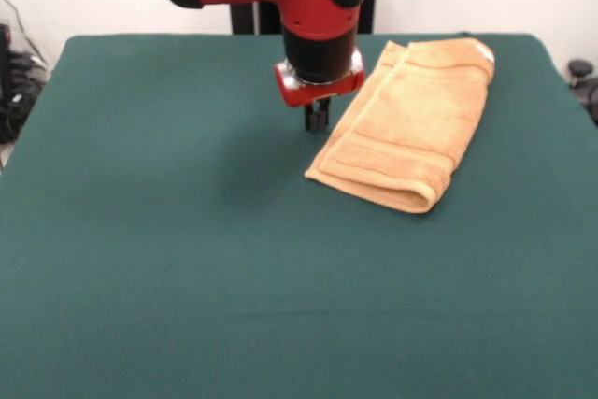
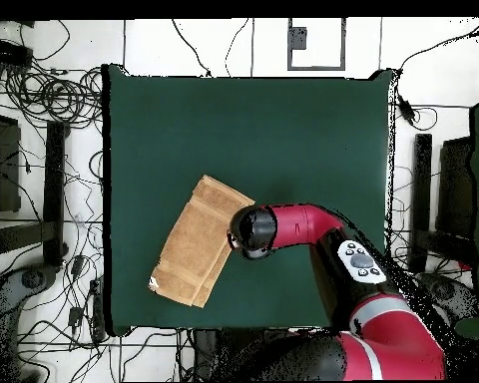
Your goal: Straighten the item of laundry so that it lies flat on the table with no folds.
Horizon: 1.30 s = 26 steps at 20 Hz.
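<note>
The orange-tan towel point(image 1: 411, 123) lies folded double on the green table point(image 1: 187, 231), toward the far right in the front view, with a rounded fold along its near right edge. In the overhead view the towel point(image 2: 197, 242) lies slanted near the table's point(image 2: 283, 130) lower left. My gripper point(image 1: 317, 117) hangs from the red arm just left of the towel's left edge, close above the table. It looks shut and empty. In the overhead view the arm's wrist point(image 2: 251, 230) hides it, at the towel's right edge.
Cables and dark equipment point(image 2: 44, 110) lie on the floor around the table. The arm's red links point(image 2: 383, 339) reach in from the bottom right of the overhead view. The black pedestal point(image 1: 257, 16) stands behind the far edge.
</note>
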Tool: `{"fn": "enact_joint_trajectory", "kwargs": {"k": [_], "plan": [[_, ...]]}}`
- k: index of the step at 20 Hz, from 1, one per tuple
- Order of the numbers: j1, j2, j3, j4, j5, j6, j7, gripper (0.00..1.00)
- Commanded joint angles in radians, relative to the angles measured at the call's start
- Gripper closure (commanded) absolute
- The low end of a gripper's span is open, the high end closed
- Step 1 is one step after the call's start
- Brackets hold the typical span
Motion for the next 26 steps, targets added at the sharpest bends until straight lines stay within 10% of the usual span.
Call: {"fn": "enact_joint_trajectory", "kwargs": {"k": [1,4,5,26], "plan": [[0.039,0.052,0.067,-0.022,-0.05,-0.172,0.048,1.0],[0.068,0.04,0.047,-0.03,-0.043,-0.143,0.073,1.0],[0.077,0.039,0.041,-0.034,-0.039,-0.138,0.078,0.0],[0.071,0.002,0.066,0.002,0.017,-0.147,0.095,0.0]]}}
